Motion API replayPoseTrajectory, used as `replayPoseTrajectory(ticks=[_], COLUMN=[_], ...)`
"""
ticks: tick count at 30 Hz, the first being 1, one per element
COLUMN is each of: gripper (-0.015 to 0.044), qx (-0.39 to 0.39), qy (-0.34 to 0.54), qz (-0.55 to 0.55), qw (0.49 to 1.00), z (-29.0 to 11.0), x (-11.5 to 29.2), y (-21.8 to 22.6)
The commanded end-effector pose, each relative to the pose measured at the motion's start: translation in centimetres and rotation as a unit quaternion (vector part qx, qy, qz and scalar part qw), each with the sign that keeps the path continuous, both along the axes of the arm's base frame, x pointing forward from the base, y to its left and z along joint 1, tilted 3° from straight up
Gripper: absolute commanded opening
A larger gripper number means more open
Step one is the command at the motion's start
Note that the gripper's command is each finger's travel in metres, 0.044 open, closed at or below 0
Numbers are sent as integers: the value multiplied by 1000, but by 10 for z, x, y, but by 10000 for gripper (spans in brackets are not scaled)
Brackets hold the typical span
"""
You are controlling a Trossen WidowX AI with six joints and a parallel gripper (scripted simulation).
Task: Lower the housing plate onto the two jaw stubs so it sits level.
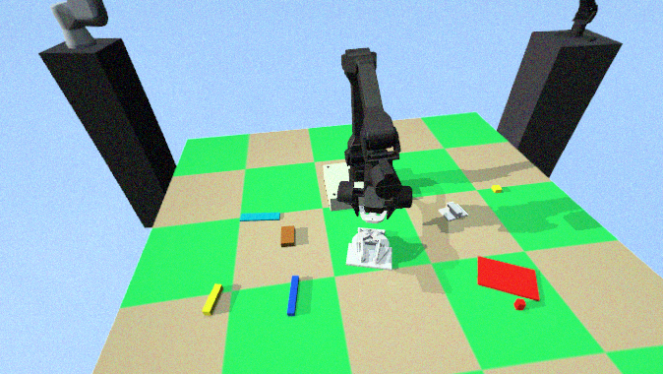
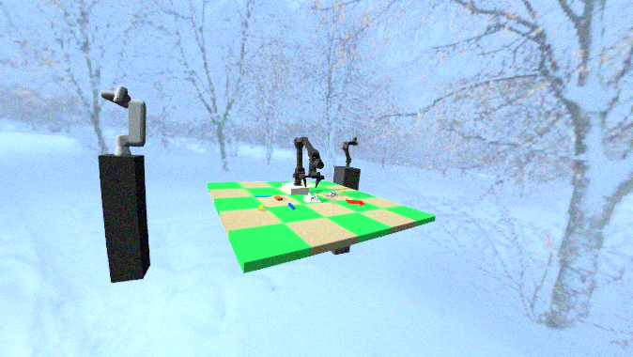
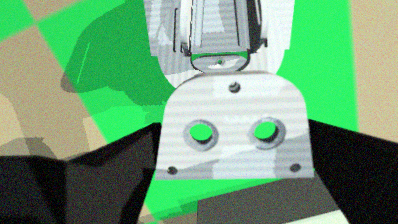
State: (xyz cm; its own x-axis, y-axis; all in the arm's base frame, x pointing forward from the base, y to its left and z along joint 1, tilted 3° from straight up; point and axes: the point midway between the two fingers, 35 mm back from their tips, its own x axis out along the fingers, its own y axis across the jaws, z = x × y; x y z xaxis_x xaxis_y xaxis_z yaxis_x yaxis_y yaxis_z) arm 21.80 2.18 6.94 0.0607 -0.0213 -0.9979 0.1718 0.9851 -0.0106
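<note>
The fixture [image 1: 355, 259] [image 2: 312, 201] [image 3: 156, 35] lies between the block [image 1: 287, 236] [image 2: 278, 198] and the bracket [image 1: 453, 211] [image 2: 332, 194] in the top view.

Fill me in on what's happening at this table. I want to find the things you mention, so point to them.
The black arm [image 1: 366, 93] [image 2: 301, 160] has the white housing plate [image 1: 373, 216] [image 3: 235, 107] clamped in its gripper [image 1: 375, 214] [image 2: 312, 184] [image 3: 228, 128], a finger on either side. It is holding the plate above the table [image 1: 393, 315] [image 2: 263, 244], near the white assembly [image 1: 370, 251] [image 2: 312, 199] [image 3: 167, 55] it is meant to close. The plate isn't on it yet, so lowering it, seating it level and letting go remain to be done.
</note>
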Motion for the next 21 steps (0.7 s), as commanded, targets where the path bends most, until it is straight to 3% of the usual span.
replayPoseTrajectory(ticks=[1, 21], gripper=[351, 351], qx=[1, 1], qy=[1, 1], qz=[-1, -2], qw=[1000, 1000], z=[0, -9], x=[-1, 0], y=[0, 0])
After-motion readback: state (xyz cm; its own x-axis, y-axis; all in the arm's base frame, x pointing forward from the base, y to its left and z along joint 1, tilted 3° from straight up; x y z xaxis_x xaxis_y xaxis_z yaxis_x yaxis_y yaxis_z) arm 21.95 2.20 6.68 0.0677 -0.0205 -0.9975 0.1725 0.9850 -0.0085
